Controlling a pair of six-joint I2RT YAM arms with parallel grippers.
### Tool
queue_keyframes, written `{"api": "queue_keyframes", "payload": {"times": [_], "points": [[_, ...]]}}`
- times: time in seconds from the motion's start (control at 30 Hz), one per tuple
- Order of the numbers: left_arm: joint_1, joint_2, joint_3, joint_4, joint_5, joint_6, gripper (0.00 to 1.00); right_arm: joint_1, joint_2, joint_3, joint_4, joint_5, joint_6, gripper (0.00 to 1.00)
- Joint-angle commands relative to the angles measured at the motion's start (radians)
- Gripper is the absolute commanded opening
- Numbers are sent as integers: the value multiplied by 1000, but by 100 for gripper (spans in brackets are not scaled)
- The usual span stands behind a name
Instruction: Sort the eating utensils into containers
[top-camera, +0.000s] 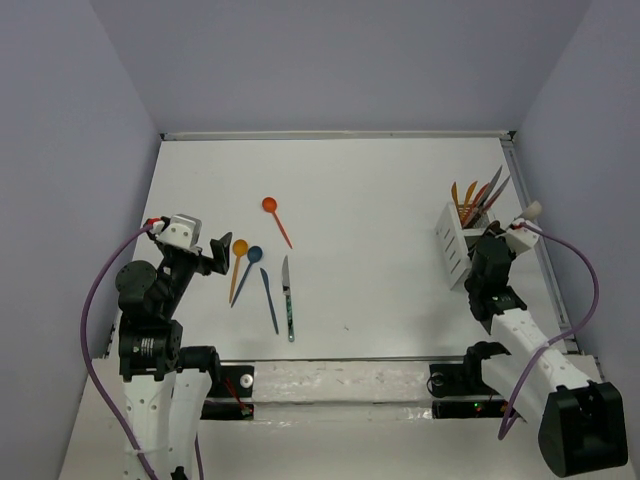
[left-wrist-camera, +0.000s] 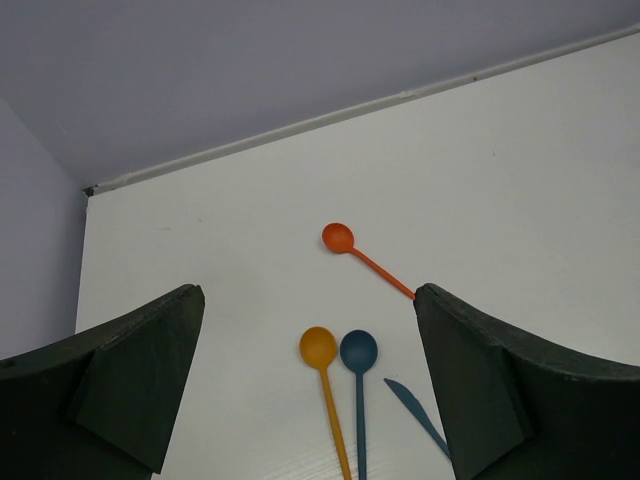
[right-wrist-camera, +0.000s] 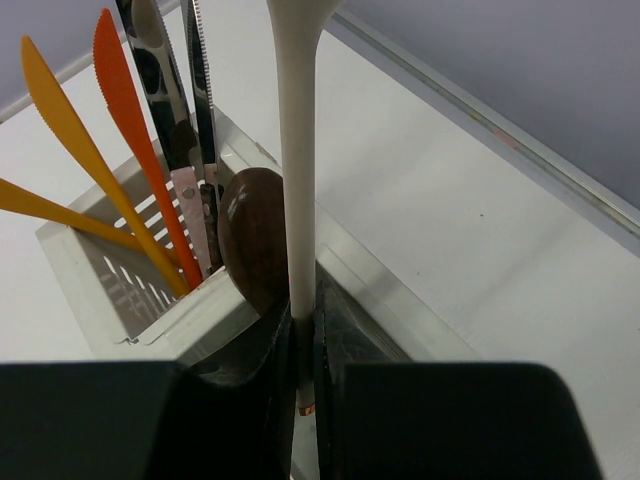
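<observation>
Right claw (right-wrist-camera: 303, 350): clamped on white spoon (right-wrist-camera: 297, 180), upright over caddy (right-wrist-camera: 100, 270)
Left claw (left-wrist-camera: 308, 335): fingers spread wide, nothing held
Below it: yellow spoon (left-wrist-camera: 318, 346), blue spoon (left-wrist-camera: 358, 350)

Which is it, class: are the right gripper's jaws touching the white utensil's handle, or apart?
Touching. In the right wrist view, the right gripper has its jaws clamped on both sides of the white utensil.
</observation>
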Motion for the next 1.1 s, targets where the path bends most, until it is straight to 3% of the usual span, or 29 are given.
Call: {"api": "queue_keyframes", "payload": {"times": [0.0,0.23,0.6,0.77,0.87,1.07], "points": [[-5,-6,3,49,12,12,99,-2,14,21,18,10,21,8],[-2,-7,3,52,12,11,99,-2,-35,-2,16,8,25,30],[-3,-7,4,49,12,11,99,-2,-56,50,-48,25,12,41],[-2,-7,4,49,16,9,99,-2,-99,218,-314,-5,17,49],[3,-7,6,48,17,9,99,-2,-105,405,-500,-41,40,54],[3,-4,7,51,17,12,99,-2,-69,579,-631,-99,25,58]]}}
